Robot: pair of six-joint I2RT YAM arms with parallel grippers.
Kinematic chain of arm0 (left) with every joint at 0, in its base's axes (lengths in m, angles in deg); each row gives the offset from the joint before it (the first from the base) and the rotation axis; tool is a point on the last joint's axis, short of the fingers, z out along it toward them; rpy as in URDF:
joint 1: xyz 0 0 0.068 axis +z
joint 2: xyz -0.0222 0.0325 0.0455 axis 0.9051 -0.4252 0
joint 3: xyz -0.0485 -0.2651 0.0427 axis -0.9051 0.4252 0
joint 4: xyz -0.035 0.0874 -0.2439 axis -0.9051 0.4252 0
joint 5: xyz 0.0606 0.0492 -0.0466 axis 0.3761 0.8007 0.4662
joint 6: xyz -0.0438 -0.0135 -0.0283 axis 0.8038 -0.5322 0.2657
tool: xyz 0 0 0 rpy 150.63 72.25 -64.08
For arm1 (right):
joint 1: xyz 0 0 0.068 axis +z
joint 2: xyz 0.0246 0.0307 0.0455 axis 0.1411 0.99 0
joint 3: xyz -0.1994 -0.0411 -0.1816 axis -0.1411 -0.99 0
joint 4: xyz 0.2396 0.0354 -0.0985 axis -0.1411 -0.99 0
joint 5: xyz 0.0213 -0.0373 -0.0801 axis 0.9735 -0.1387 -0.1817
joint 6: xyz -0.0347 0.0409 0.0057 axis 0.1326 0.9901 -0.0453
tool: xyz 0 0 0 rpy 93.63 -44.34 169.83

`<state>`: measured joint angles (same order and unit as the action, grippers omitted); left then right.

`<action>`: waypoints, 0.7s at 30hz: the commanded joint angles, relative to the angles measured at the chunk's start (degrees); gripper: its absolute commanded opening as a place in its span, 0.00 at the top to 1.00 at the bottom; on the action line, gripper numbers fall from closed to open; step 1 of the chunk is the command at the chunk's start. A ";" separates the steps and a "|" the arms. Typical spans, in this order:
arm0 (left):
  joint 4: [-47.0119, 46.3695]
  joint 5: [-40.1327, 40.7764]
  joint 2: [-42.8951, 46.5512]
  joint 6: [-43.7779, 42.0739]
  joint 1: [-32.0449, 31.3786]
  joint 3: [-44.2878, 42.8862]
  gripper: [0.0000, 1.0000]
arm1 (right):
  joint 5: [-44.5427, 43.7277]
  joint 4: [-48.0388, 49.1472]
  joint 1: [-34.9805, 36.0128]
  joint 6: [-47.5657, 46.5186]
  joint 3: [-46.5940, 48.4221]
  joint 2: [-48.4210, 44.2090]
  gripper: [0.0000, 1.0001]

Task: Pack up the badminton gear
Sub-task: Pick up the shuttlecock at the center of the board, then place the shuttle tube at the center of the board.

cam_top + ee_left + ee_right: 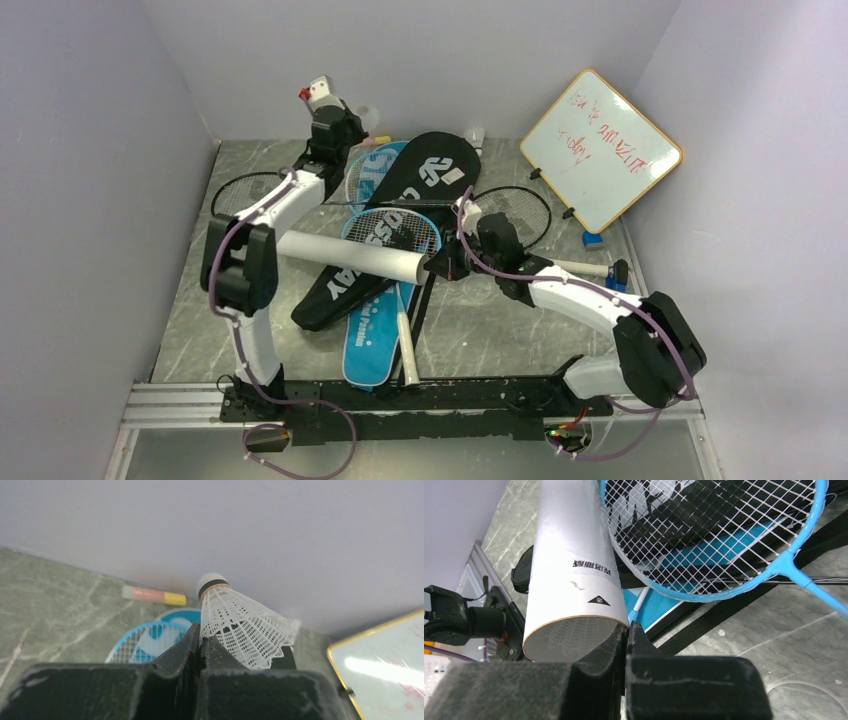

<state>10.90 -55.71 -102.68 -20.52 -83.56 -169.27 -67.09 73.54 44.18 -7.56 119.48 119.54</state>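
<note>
Left wrist view shows the left pincer (201, 641) clenched on the lower edge of a white shuttlecock (242, 625). Its fingers pinch the mesh skirt, and the cork nose with its black band points away toward the back wall, raised above the far side of the desk (500, 340). The shuttlecock looks almost weightless. Its plastic lattice is springy but would crease under a hard squeeze, so a light pinch is enough, and the firm cork is the safer place to hold.

The right pincer (626, 636) is closed on the rim of the white tube (574, 555) at its open end, with the thin wall caught between the fingers. A pale lattice shows inside the mouth, probably 1 shuttlecock already stowed. Such a tube should be stiff along its length, smooth, and easily dented at the rim.

Beyond it the light-blue racket (724, 555) lies over the black bag (430, 170) and the blue bag (368, 345). A racket like this is light, stiff in the frame, and best gripped at the handle
</note>
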 commanded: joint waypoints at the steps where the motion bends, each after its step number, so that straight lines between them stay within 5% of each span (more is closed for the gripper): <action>1: 4.93 -11.78 8.07 3.38 0.00 4.98 0.95 | 0.92 -3.27 -0.16 2.28 4.07 0.01 1.00; 9: 13.80 -26.37 23.55 8.49 -0.56 11.55 0.95 | -4.23 -4.22 -0.16 6.80 6.61 -1.87 1.00; 21: 24.84 -22.11 39.90 3.98 -5.19 24.04 0.95 | -8.45 -5.11 -3.57 13.51 9.90 11.52 0.96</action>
<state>30.05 -79.25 -64.61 -14.10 -88.87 -149.58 -72.70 69.32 42.74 3.04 127.94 128.67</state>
